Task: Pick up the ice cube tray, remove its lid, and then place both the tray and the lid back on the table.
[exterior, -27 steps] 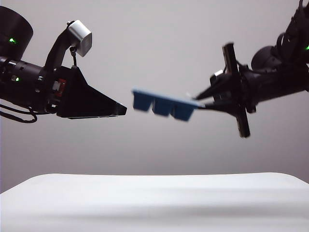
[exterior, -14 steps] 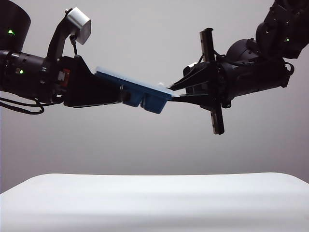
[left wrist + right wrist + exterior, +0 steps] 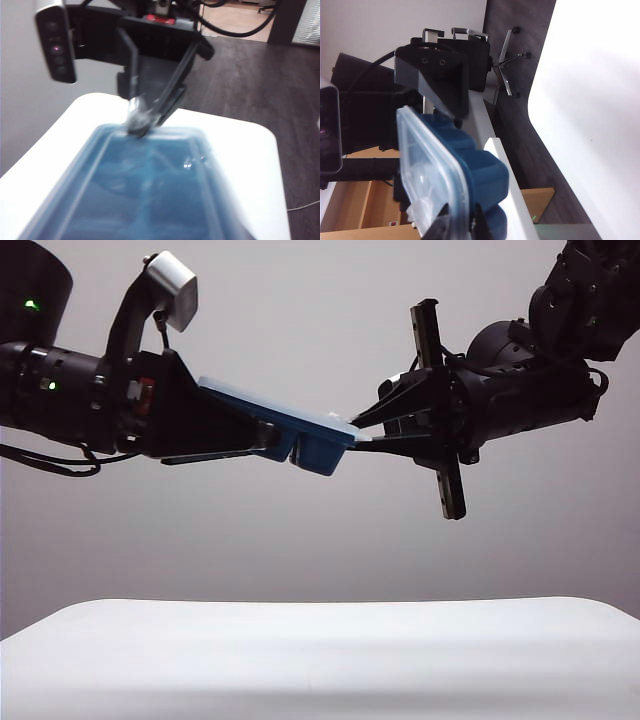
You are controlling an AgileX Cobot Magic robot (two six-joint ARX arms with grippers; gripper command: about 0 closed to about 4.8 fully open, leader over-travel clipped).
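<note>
The dark blue ice cube tray (image 3: 320, 452) hangs tilted, its left end higher, in the air, high above the white table (image 3: 320, 660), with the frosted lid (image 3: 265, 405) still on top. My right gripper (image 3: 360, 435) is shut on the tray's right end, pinching rim and lid (image 3: 422, 165) together. My left gripper (image 3: 260, 440) reaches in from the left, and the tray's other end lies between its jaws; whether they press on it does not show. In the left wrist view the lidded tray (image 3: 150, 195) fills the foreground and hides those jaws, with the right gripper (image 3: 137, 127) at its far end.
Both arms meet over the middle of the table. In the wrist views the table's rounded edge (image 3: 240, 150) borders dark wooden floor (image 3: 260, 75). A chair base (image 3: 507, 62) and wooden furniture (image 3: 370, 210) stand beyond the table.
My right gripper carried the tray leftward until its free end slid between the left gripper's jaws. Over the last half second the right arm has barely shifted, while the left arm has kept moving.
</note>
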